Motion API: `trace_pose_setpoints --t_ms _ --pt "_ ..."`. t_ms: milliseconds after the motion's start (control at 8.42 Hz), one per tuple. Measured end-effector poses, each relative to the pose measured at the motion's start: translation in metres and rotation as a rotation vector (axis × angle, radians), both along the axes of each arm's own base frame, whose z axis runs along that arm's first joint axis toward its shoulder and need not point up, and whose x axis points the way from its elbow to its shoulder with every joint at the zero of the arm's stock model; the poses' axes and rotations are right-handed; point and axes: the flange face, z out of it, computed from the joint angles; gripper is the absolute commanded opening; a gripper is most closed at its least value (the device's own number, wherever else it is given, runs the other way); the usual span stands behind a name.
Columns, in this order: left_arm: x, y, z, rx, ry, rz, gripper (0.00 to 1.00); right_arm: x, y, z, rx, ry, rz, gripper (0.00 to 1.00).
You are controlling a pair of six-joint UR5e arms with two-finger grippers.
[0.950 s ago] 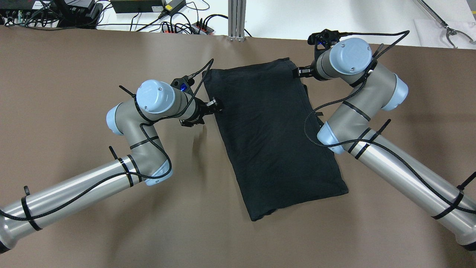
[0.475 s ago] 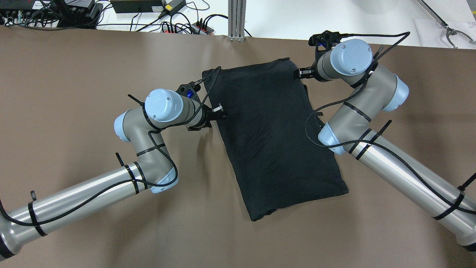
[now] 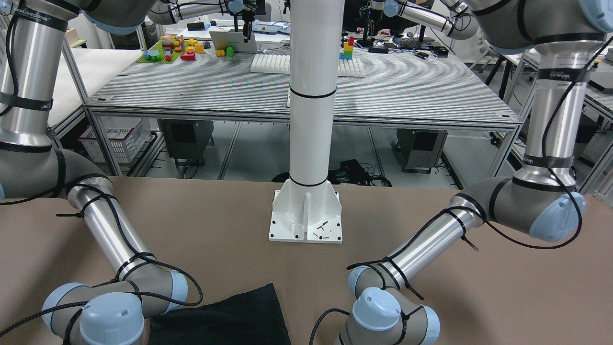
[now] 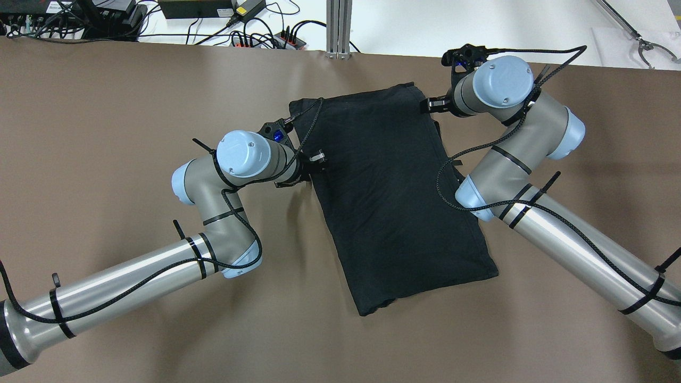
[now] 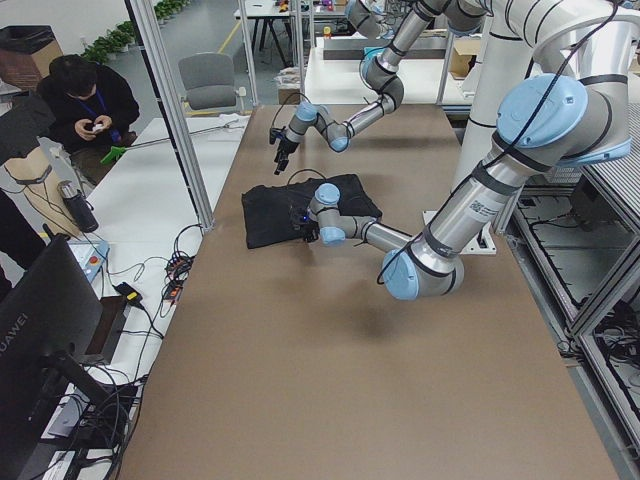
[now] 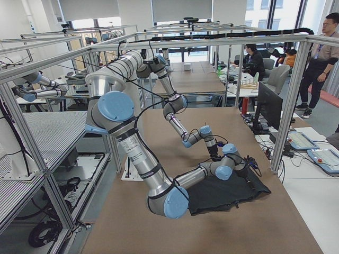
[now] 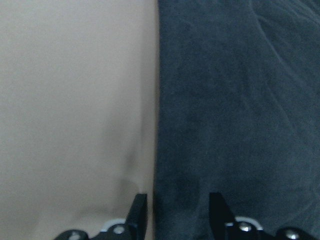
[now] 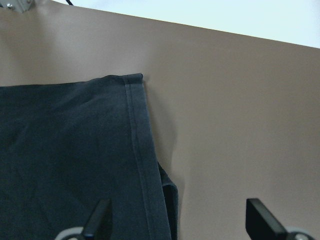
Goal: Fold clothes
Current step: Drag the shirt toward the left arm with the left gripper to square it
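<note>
Clothes (image 4: pixel 393 197) lie flat on the tabletop (image 4: pixel 106 106) between both arms; left end effector (image 7: pixel 177 212) open astride one edge, right end effector (image 8: pixel 180 220) open too; a one-layer pinch risks a crooked fold.

i read "huawei" running up the back of the black monitor (image 5: pixel 25 370) in the exterior left view. in the front-facing view the black band (image 3: pixel 33 18) on the right arm (image 3: pixel 24 72) carries white letters, roughly "anjeed", with the start cut off. the grey band (image 3: pixel 555 74) on the left arm (image 3: pixel 548 124) has small print, too blurred to read.
</note>
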Motion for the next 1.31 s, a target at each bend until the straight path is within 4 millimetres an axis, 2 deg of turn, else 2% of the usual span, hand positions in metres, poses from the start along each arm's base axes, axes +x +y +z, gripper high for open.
trace_pose_setpoints --t_ms 356,594,950,1069,1188,1306 --pt "-0.008 -0.009 0.003 0.024 -0.017 -0.003 0.00 0.000 0.000 0.000 -0.001 0.000 0.000 0.94" --pt "-0.033 -0.042 0.023 0.071 -0.082 -0.006 0.00 0.000 0.000 0.000 0.000 0.000 0.000 0.94" --pt "-0.088 -0.098 0.060 0.137 -0.192 0.002 0.00 -0.001 0.000 0.000 0.000 0.000 -0.001 0.94" --pt "-0.101 -0.112 0.070 0.156 -0.226 0.005 0.08 -0.002 0.001 0.000 0.000 0.000 -0.002 0.94" --pt "-0.113 -0.123 0.077 0.193 -0.264 0.015 0.96 -0.002 0.001 0.000 -0.001 0.000 -0.003 0.94" --pt "-0.121 -0.129 0.081 0.226 -0.290 0.026 0.94 -0.002 0.001 0.000 -0.001 0.000 -0.003 0.94"
